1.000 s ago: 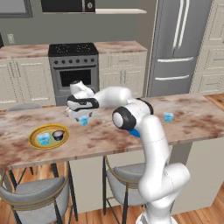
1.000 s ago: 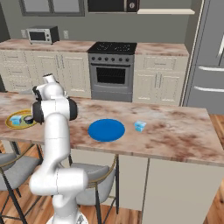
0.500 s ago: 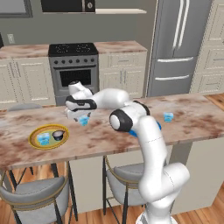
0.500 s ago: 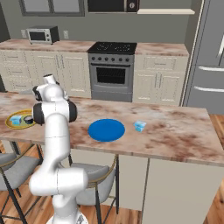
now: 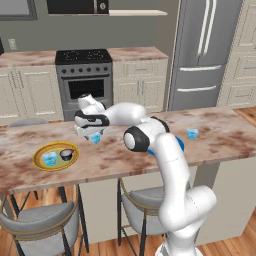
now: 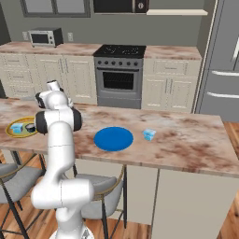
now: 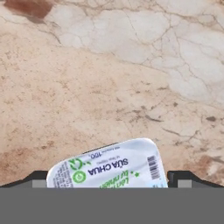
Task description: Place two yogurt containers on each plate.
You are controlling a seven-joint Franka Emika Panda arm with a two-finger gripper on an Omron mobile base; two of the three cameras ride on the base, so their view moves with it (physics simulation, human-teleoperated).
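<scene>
My gripper [image 5: 90, 132] hangs open just above the island counter, right of the yellow-rimmed plate [image 5: 39, 152]. A pale-blue yogurt container [image 5: 95, 137] stands on the counter right under it. In the hand view its white printed lid [image 7: 109, 168] lies between my two fingertips [image 7: 40, 177], with no gap showing on either side. The yellow-rimmed plate holds one pale-blue container [image 5: 49, 159] and the dark round one [image 5: 66, 155]. The blue plate [image 6: 113, 138] lies bare at mid-counter, and another pale-blue container [image 6: 149, 135] stands just to its right.
The marble island counter [image 5: 125, 157] runs across both base views. Two stools [image 5: 37, 217] stand under its near edge. A stove [image 5: 84, 75], cabinets and a fridge [image 5: 202, 50] line the back wall. My own arm hides the gripper in the right base view.
The hand has eased slightly left and lower over the pale-blue container. The jaws have stayed wide and nothing else has moved.
</scene>
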